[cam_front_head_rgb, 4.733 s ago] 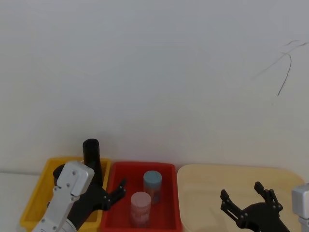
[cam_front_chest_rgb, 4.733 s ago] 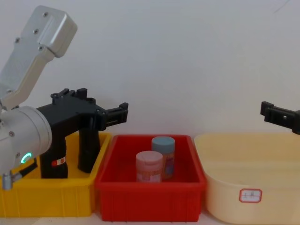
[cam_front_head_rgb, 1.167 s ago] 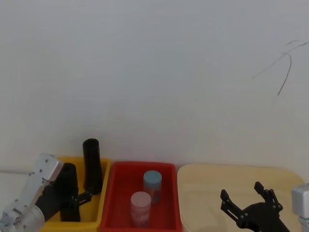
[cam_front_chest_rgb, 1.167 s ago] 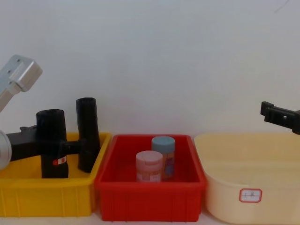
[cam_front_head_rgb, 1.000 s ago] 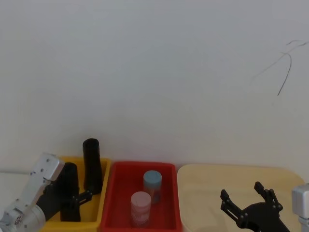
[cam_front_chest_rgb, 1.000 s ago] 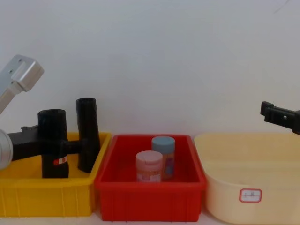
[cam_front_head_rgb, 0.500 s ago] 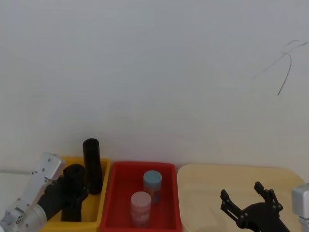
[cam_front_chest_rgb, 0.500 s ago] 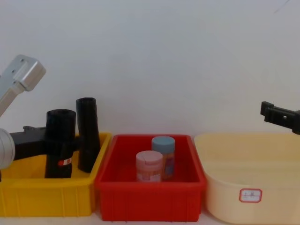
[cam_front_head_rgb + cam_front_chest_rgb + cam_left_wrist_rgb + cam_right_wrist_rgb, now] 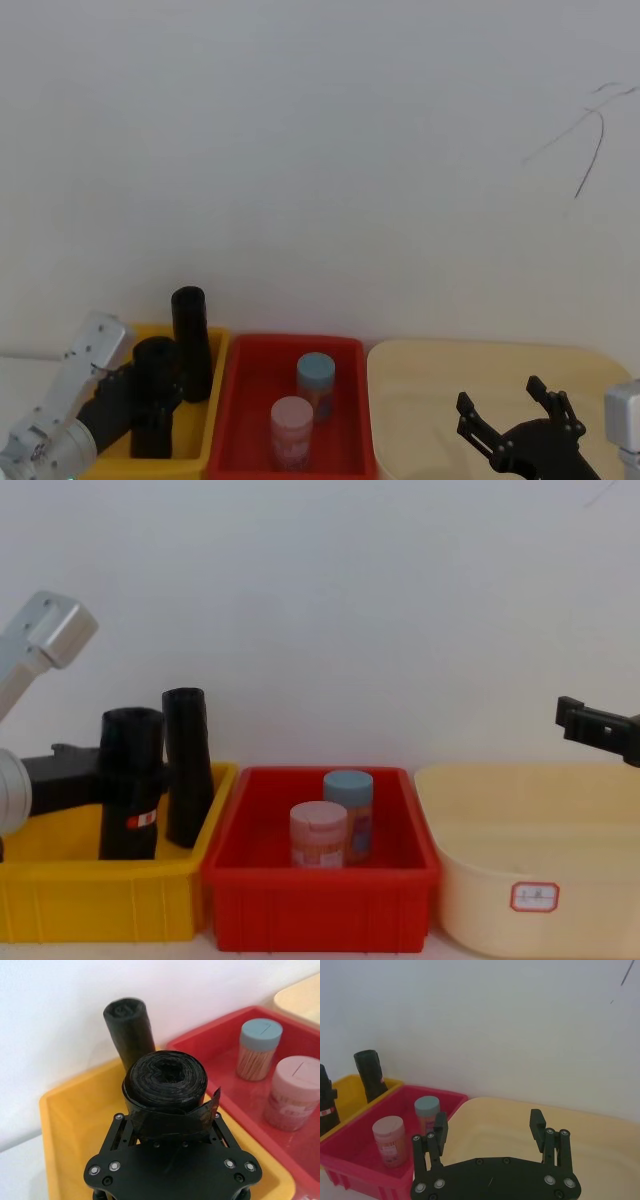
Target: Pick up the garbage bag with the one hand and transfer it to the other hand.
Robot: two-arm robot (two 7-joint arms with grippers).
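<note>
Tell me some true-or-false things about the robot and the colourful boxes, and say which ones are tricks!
1. The left tool is gripping the garbage bag. True.
2. The right tool is shut. False: it is open, above the cream basin.
3. The red bin holds a blue-lidded jar and a pink-lidded jar. True.
4. The garbage bag is in the red bin. False: it is in the yellow bin, next to a plain black roll.

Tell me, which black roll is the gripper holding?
The labelled roll, with the red-and-white sticker, inside the left gripper. The plain roll beside it is free.
</note>
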